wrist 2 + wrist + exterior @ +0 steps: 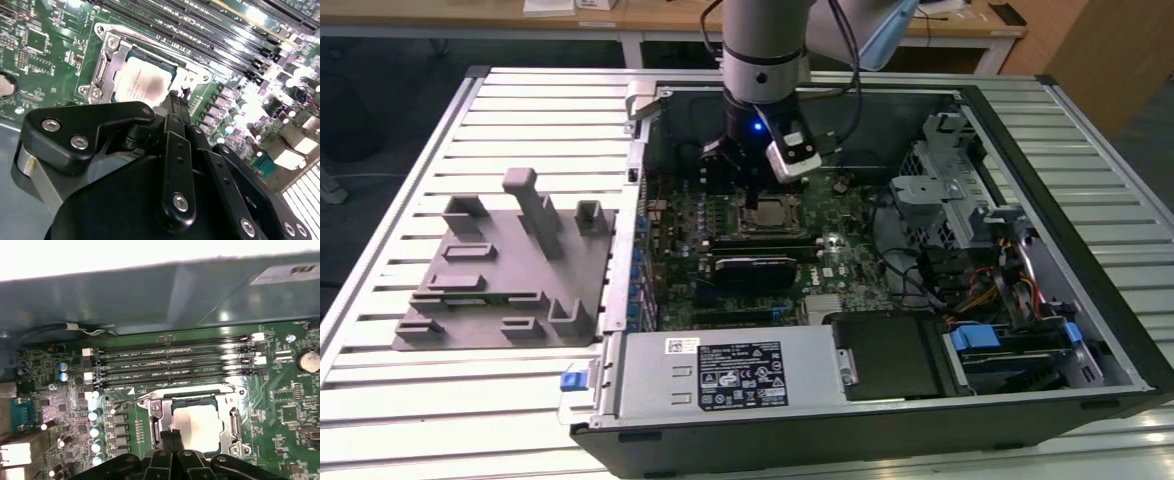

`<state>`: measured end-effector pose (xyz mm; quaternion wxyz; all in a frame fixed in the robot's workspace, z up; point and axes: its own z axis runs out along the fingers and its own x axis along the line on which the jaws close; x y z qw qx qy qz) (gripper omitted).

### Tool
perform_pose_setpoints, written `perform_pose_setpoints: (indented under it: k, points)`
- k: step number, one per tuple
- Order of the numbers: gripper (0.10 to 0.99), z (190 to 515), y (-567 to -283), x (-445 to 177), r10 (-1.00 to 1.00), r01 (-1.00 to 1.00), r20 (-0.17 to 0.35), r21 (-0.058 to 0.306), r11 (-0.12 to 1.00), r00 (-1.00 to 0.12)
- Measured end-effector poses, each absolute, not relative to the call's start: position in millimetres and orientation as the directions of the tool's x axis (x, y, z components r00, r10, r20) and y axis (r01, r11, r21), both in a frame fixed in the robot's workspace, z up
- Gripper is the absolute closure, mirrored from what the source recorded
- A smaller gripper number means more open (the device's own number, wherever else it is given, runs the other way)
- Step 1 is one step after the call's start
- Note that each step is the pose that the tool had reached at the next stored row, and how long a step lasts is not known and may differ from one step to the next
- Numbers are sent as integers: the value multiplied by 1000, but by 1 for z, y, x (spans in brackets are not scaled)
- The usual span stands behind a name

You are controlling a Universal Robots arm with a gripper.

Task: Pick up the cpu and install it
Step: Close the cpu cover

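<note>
The cpu [199, 421], a flat square chip with a pale silver top, lies flat inside the open metal socket frame [233, 426] on the green motherboard. In the second wrist view the cpu [142, 81] sits in the socket frame [107, 64] just beyond the black fingertips. My gripper [170, 438] hangs right over the chip's near edge, its two narrow fingers pressed together with nothing between them. In the exterior view the gripper [750, 180] stands low inside the computer case, just above the cpu [771, 212].
Several memory slots [175, 365] run alongside the socket, and its wire lever [129, 403] stands unlatched. The case wall [150, 295] rises close behind. A grey moulded fixture [494, 270] lies on the slatted table at the exterior view's left. Drive cage [947, 190] and power supply [720, 375] crowd the case.
</note>
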<state>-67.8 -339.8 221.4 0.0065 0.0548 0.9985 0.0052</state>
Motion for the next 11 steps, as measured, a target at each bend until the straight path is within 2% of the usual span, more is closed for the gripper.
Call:
perform_pose_setpoints:
  k: [11]
  points:
    - [980,222,-340,-44,109,109,-12,11,994,-994]
